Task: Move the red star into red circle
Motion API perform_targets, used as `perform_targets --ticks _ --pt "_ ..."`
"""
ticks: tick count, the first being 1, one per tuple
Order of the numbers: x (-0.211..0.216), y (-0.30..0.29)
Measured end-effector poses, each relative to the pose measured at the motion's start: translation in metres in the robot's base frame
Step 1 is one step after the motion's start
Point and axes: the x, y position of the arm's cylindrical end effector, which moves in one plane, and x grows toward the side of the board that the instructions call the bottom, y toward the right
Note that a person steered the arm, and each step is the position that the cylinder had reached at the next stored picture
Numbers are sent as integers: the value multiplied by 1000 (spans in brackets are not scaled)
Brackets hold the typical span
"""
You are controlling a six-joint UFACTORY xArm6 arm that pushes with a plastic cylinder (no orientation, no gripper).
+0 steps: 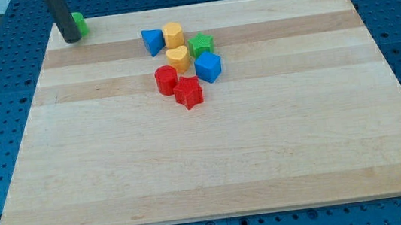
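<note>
The red star [189, 92] lies near the middle of the board, towards the view's top. The red circle [166, 79] sits just to its upper left and touches it. My tip [70, 39] is at the board's top left corner, far to the left of both red blocks. It stands right next to a green block [80, 23], partly hiding it.
A cluster sits just above the red blocks: a blue triangle [151, 41], a yellow hexagon [173, 34], a yellow heart [177, 57], a green star [200, 46] and a blue cube [208, 68]. The wooden board [214, 164] lies on a blue perforated table.
</note>
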Motion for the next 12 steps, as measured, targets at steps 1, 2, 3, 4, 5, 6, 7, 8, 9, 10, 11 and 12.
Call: perform_targets --ticks 1,2,3,4,5,6,7,8,9,10,11,12 --pt "-3 -6" --pt "-3 -10" --pt "-1 -10" --pt "11 0" --pt "22 9" --pt "33 20" --pt "46 28" --pt "72 31" --pt "112 40" --pt "154 64" --pt "194 93" --pt "222 132"
